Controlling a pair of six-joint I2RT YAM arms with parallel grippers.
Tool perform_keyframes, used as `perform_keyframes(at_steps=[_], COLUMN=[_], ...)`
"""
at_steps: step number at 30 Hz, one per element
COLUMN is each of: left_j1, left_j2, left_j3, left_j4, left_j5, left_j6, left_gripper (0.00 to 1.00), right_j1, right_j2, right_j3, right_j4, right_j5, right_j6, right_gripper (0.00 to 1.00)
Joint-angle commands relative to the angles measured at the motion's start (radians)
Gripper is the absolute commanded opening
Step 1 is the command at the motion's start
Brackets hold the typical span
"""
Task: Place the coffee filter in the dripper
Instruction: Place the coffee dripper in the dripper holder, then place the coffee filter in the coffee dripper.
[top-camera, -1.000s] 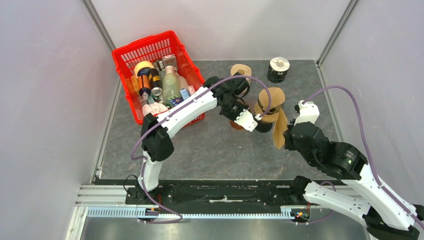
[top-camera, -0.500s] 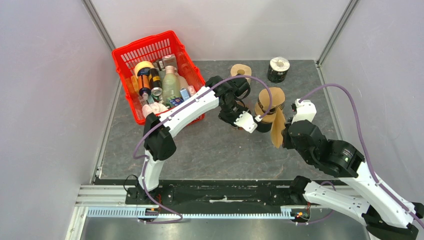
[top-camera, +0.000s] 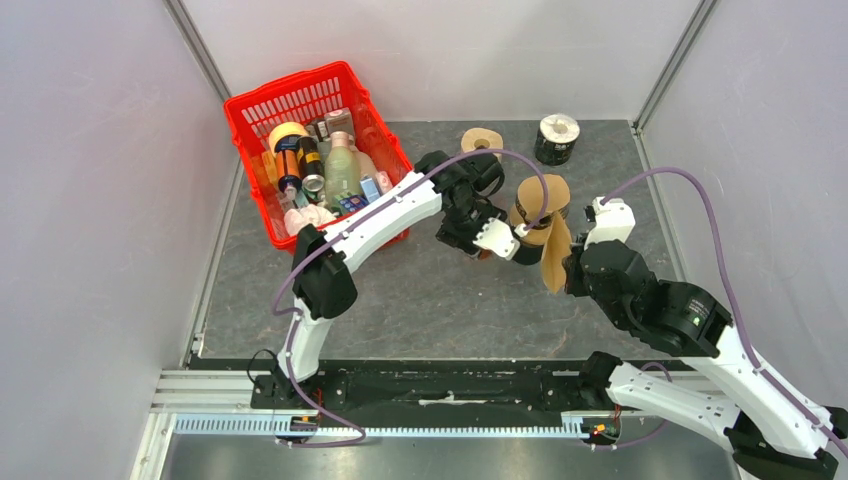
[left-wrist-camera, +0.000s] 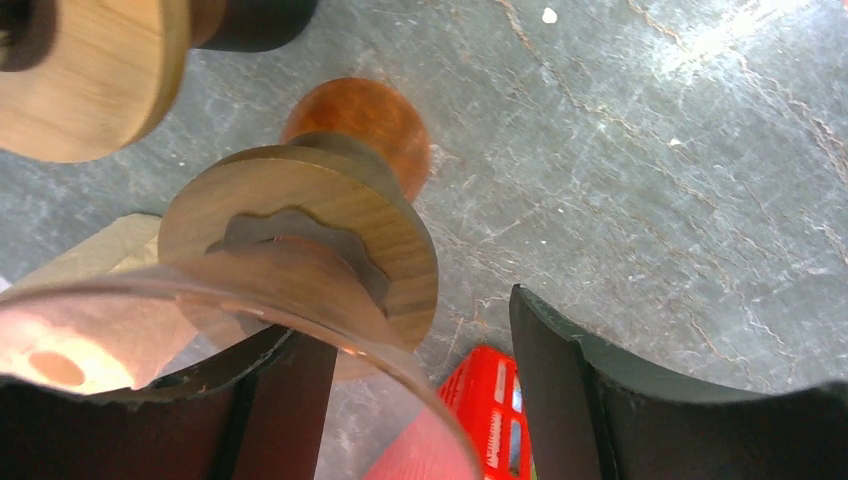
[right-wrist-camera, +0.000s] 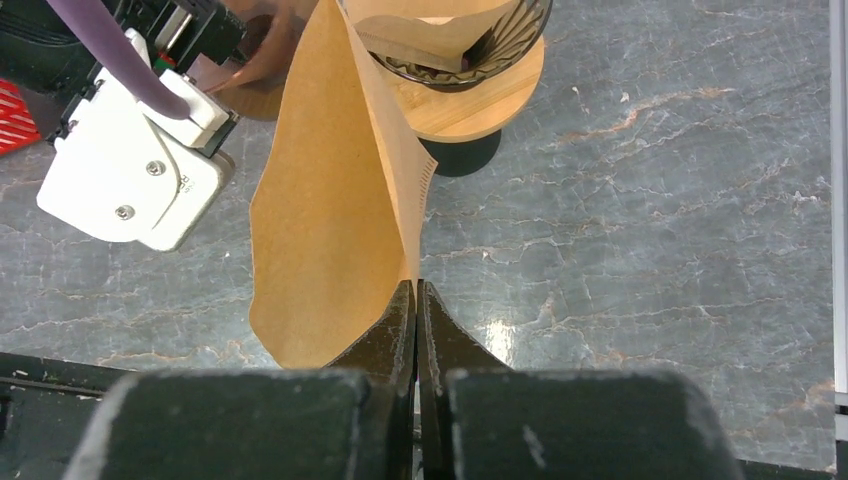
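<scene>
The coffee filter (right-wrist-camera: 330, 200) is held above the table (right-wrist-camera: 650, 250), just beside the dripper (right-wrist-camera: 485, 100) and not inside it. It is pinched along its wide lower edge by the right gripper (right-wrist-camera: 416, 290), whose jaws are pressed fully together on the paper. The filter is partly opened, its two walls spread apart, and stood on edge. Its long axis runs straight out from the fingertips towards the dripper. The narrow end is pointed away from the pincer, at the glass bowl, and the crimped seam is turned to the dripper's side. Whether that narrow end touches the rim cannot be told, since it is cut off at the top of the wrist view.

A piece of brown paper (right-wrist-camera: 420, 30) is already seated in the dripper's bowl, above the wooden collar.

The left gripper (left-wrist-camera: 415, 340) is seen with its jaws set well apart and nothing clamped between them. A second dripper (left-wrist-camera: 300, 210) of tinted glass with a wooden ring is framed just ahead of them, tilted on the table. A red basket (top-camera: 285, 83) of bottles is placed at the far left.
</scene>
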Motion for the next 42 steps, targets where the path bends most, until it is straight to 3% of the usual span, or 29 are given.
perform_keyframes(at_steps=[1, 11, 18, 24, 28, 31, 35, 42], left_j1=[-0.003, -0.001, 0.031, 0.060, 0.127, 0.188, 0.228, 0.228], left_j2=[-0.016, -0.047, -0.168, -0.388, -0.597, -0.725, -0.768, -0.743], left_j3=[0.059, 0.087, 0.066, -0.181, -0.469, -0.623, -0.637, -0.643], left_j4=[0.052, 0.091, 0.146, 0.363, 0.792, 1.183, 1.242, 1.286], left_j5=[-0.008, -0.031, 0.049, 0.169, 0.211, 0.093, 0.090, 0.149], left_j6=[-0.045, -0.061, -0.125, -0.234, -0.570, -1.077, -1.448, -1.677], left_gripper=[0.70, 0.71, 0.83, 0.88, 0.89, 1.00, 1.00, 1.00], right_j1=[-0.001, -0.001, -0.001, -0.001, -0.001, -0.009, -0.015, -0.018], right_j2=[-0.007, -0.026, 0.002, 0.119, 0.222, 0.291, 0.426, 0.595], right_j3=[0.016, 0.013, 0.079, 0.210, 0.308, 0.368, 0.473, 0.566], right_j4=[0.048, 0.067, 0.087, 0.048, -0.001, 0.000, 0.022, 0.137], right_j5=[0.012, 0.028, 0.015, -0.020, 0.018, 0.028, 0.083, 0.102], right_j6=[-0.017, -0.027, -0.025, 0.015, 0.063, 0.062, 0.027, -0.078], right_gripper=[0.00, 0.00, 0.00, 0.00, 0.00, 0.00, 0.00, 0.00])
